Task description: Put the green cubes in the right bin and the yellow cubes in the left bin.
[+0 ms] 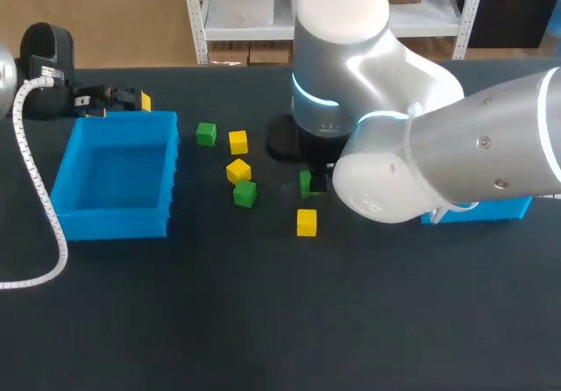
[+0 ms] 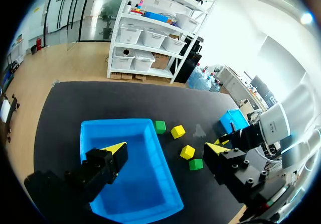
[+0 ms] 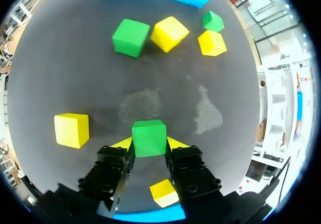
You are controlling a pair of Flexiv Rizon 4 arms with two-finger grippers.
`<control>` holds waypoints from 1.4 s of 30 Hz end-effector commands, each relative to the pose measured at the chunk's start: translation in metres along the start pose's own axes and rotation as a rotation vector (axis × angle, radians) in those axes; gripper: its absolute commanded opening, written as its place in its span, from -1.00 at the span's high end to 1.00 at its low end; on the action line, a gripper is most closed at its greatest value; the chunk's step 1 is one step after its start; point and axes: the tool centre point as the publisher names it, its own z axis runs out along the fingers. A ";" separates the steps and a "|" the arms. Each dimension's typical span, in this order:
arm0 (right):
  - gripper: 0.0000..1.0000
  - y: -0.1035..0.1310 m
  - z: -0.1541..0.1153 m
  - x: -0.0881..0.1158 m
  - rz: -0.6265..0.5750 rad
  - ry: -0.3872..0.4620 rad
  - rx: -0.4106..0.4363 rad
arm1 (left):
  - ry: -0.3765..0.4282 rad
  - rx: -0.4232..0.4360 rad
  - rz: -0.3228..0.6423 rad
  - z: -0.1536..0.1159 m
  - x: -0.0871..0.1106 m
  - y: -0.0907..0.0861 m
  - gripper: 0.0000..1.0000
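The right jaws are clamped on a green cube (image 3: pixel 149 136), one yellow tip against each of two opposite faces, so the coming move turns on which way the right bin (image 1: pixel 491 209) lies from that cube. In the head view the cube shows only as a green edge under the right arm (image 1: pixel 456 145), near the right bin and on that bin's side facing the left bin (image 1: pixel 114 220). I cannot tell whether it rests on the tabletop (image 1: pixel 263 321) or hangs just off it. In the right wrist view a blue sliver, probably the right bin's rim, lies behind the jaws, opposite the way the fingers point. So the carry looks short and runs backward along the arm rather than ahead of it. The cube has no long axis to mind. The loose cubes, except a yellow one behind the jaws, all lie farther from the right bin than the held one: first a yellow cube (image 1: pixel 306 222), then a cluster of two yellow and two green (image 1: pixel 238 171). The left jaws stand wide apart, holding nothing, well apart from the right bin, over by the left bin; the right arm is plainly the nearer.
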 end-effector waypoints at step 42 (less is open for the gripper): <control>1.00 -0.044 -0.061 0.232 0.844 0.006 0.229 | -0.007 0.011 0.002 0.000 0.002 0.002 -1.00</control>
